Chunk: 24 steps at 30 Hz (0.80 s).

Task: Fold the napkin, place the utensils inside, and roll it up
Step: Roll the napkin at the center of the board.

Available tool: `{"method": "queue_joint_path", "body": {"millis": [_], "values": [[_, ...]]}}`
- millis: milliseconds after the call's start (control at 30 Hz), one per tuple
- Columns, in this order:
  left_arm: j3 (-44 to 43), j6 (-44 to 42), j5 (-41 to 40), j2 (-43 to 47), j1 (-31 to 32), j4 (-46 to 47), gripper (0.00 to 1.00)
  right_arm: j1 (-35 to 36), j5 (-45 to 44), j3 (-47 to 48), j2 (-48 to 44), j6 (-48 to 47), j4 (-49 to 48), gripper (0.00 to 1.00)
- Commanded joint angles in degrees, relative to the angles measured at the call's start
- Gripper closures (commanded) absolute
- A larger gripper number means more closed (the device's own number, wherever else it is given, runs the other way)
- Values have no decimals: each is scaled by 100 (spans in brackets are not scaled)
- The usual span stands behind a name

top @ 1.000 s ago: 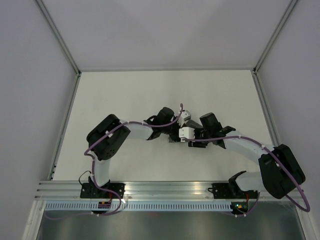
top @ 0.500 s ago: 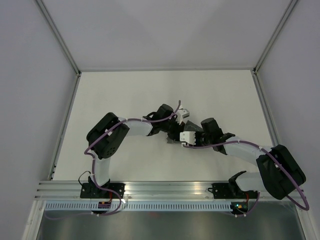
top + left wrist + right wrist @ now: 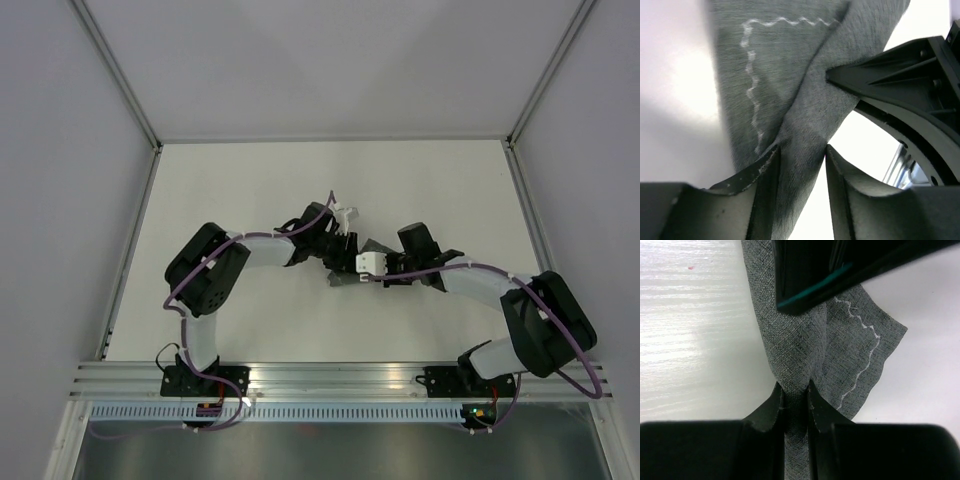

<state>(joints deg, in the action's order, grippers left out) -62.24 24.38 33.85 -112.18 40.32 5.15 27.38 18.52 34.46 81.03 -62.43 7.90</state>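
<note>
Here, a flat white table [image 3: 250, 190] is seen from above, with two black-and-white robot arms bent inward so that their ends meet near its middle. On the left, the left arm [image 3: 215, 275], trailed by a thin purple cable [image 3: 180, 295], is angled to the right. The left gripper [image 3: 801, 165] is seen from its wrist camera with its two dark fingers standing apart. A fold of a dark grey woven fabric napkin [image 3: 785, 75], hemmed with a pale zigzag stitch, is passed between them. The fabric is touched by the left finger, while a sliver of white table shows beside the right one lower down. This fold is not pinched but merely lying loose.

In the middle, the napkin is bunched into a narrow crumpled ridge on the table, stretched between the two grippers, with one hemmed corner spread flat beside it.

On the right, the right gripper [image 3: 796, 390] is closed tightly on the ridge of fabric, its fingers almost together with cloth squeezed between them. Behind it, the right arm [image 3: 540, 320] is folded back toward the near edge.
</note>
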Motion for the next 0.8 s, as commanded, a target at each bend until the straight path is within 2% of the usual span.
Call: {"method": "queue_joint_path", "body": {"millis": [0, 200, 333, 367, 500, 567, 633, 733, 767], "values": [[519, 1391, -141, 389, -208, -298, 52, -417, -121, 429, 578, -5, 861, 99], [1247, 2517, -624, 987, -454, 495, 50, -733, 265, 1403, 1430, -243, 1836, 100], [1626, 2545, -1431, 1636, -481, 663, 50, -883, 555, 2362, 2204, -506, 3090, 100], [1731, 2528, -1868, 1986, -472, 715, 49, -935, 643, 2573, 2371, -611, 3303, 100], [2731, 2458, -2882, 2972, -472, 1514, 47, -1067, 872, 3757, 3337, -814, 4227, 100], [2875, 2265, -3329, 3297, -384, 1716, 46, -1129, 916, 4129, 3637, -884, 4675, 100], [2884, 1721, -3576, 3352, -200, 1744, 46, -1129, 986, 4691, 4094, -963, 5192, 99], [2709, 589, -4191, 3273, 370, 1893, 45, -1138, 1083, 5342, 4639, -1104, 5834, 100], [2604, -67, -4733, 3229, 563, 1911, 45, -1138, 1109, 5596, 4754, -1139, 5959, 100]]}}
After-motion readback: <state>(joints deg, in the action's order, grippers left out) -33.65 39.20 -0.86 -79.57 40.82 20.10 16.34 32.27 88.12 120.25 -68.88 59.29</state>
